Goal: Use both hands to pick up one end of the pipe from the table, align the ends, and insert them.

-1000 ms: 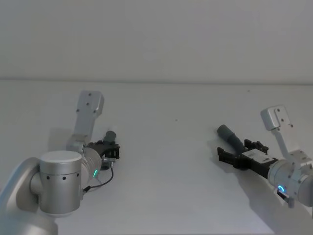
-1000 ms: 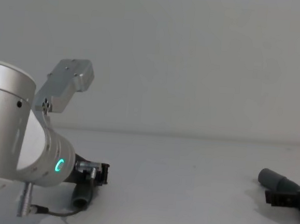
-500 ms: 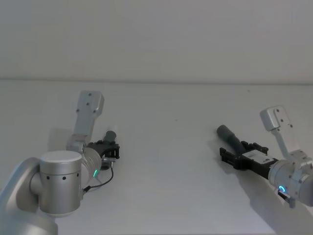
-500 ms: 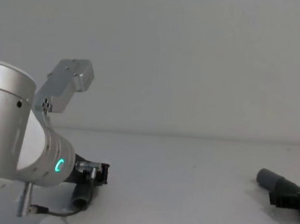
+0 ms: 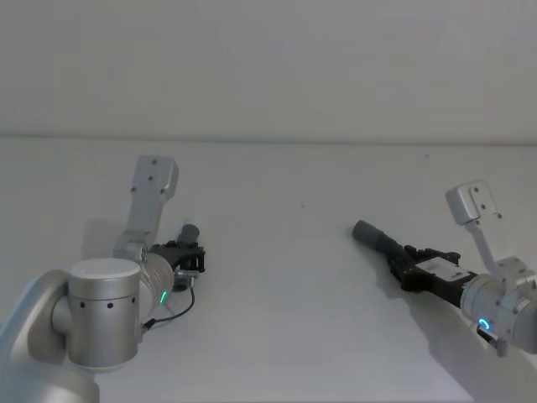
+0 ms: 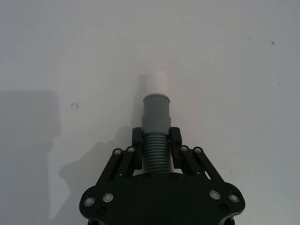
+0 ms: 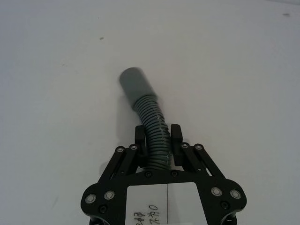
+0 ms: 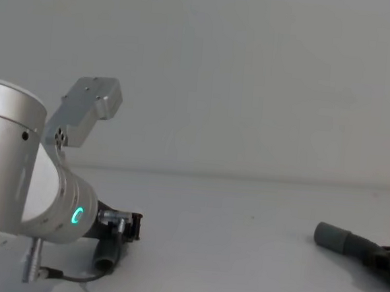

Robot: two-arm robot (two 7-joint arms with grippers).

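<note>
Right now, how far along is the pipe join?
Grasping looks done: the left gripper is shut on the white-tipped hose piece, the right gripper on the bent hose piece. In hand: both pieces held, wide apart across the table. Remaining: bring them together, align and insert.

I read the illumination as soft, diffuse and moderate, arriving from above. The matte white counter (image 5: 285, 277) returns no glare. In the head view, faint shadows lie on the counter left of the left arm and beneath the right arm. The left end effector (image 6: 156, 140) casts a soft grey shadow beside itself; the right end effector (image 7: 158, 136) casts a weaker one. The white tip (image 6: 157, 84) of the pipe (image 6: 156, 117) barely separates from the bright counter. The green light ring (image 8: 76, 216) glows distinctly.
</note>
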